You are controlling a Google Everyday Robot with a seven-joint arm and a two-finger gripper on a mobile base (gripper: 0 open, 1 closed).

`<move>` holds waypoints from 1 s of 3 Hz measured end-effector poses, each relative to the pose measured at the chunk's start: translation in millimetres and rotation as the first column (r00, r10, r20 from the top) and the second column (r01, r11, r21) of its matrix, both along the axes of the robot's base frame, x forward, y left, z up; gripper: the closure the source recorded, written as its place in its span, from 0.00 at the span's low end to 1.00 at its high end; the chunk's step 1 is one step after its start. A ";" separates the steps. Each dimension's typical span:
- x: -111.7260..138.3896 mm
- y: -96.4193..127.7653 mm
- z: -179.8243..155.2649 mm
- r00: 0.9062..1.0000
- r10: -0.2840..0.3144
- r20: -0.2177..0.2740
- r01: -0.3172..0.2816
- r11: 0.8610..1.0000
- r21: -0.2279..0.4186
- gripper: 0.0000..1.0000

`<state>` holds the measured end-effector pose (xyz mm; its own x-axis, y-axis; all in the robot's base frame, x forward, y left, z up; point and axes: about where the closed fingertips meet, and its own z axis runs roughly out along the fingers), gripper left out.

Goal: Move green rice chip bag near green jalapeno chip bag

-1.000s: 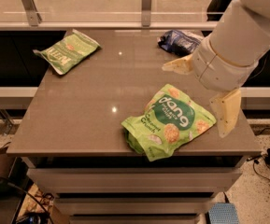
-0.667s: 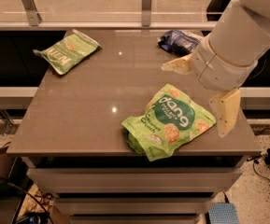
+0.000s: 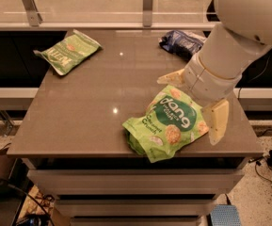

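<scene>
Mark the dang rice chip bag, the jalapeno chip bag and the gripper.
green rice chip bag (image 3: 173, 117): camera view, dark "dang" circle.
green jalapeno chip bag (image 3: 68, 52): camera view, middle of its front.
gripper (image 3: 188, 111): camera view, midway between its open fingers, straddling the green rice chip bag.

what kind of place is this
Probably an office snack or break area, though it could be a lab mock-up. A grey counter with drawers holds chip bags: rice bag, jalapeno bag, blue bag. A glass partition stands behind. The gripper is at the rice bag's top end, jaws open.
</scene>
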<state>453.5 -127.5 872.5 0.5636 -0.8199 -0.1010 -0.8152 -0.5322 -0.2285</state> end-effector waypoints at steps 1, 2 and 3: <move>1.5 7.9 -19.6 0.999 0.021 -0.041 -0.020 1.000 0.008 0.00; -0.4 24.3 -35.6 0.994 0.066 -0.082 -0.065 0.998 0.014 0.00; -4.2 42.1 -47.0 0.987 0.115 -0.114 -0.114 0.993 0.020 0.00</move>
<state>449.3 -85.4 825.5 0.6375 -0.7488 -0.1813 -0.7704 -0.6209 -0.1447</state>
